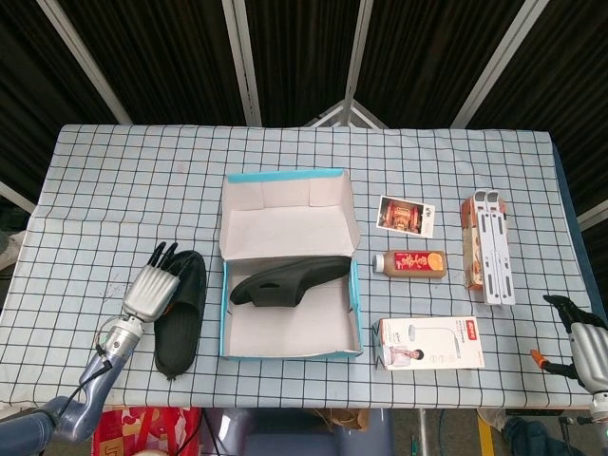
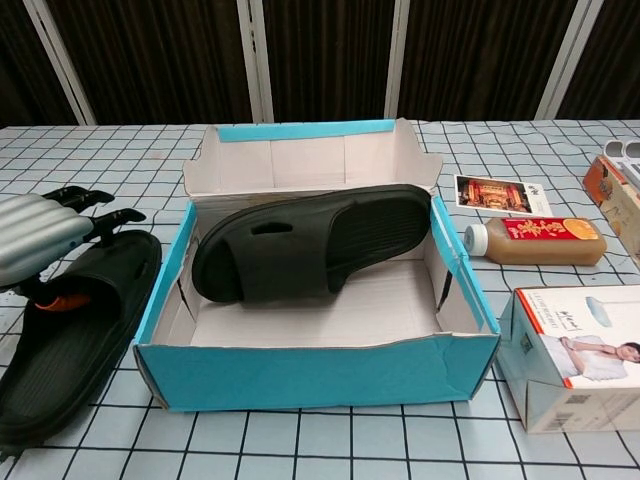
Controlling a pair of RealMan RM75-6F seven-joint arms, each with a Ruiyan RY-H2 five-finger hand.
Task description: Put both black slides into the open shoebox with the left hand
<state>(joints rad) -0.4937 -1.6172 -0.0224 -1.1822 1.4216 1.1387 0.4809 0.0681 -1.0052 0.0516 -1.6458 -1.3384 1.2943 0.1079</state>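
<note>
Slides are half done: one black slide (image 2: 310, 243) already lies tilted inside the open shoebox (image 2: 320, 372); the second slide (image 1: 180, 312) is on the table at 9 o'clock of the box; the left hand (image 1: 152, 289) rests over it, fingers (image 2: 112, 217) spread, grip not yet certain; the right hand (image 1: 585, 340) waits at 4 o'clock, fingers unclear.

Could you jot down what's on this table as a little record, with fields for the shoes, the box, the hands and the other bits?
slide in box: one black slide lies propped across the inside of the shoebox
slide on table: the other slide lies left of the shoebox
left hand: left hand is at the table slide's left edge; grip unclear
right hand: right hand is at the table's near right corner, away from the slides
other items: bottle, photo card, lamp box, white stand
</note>
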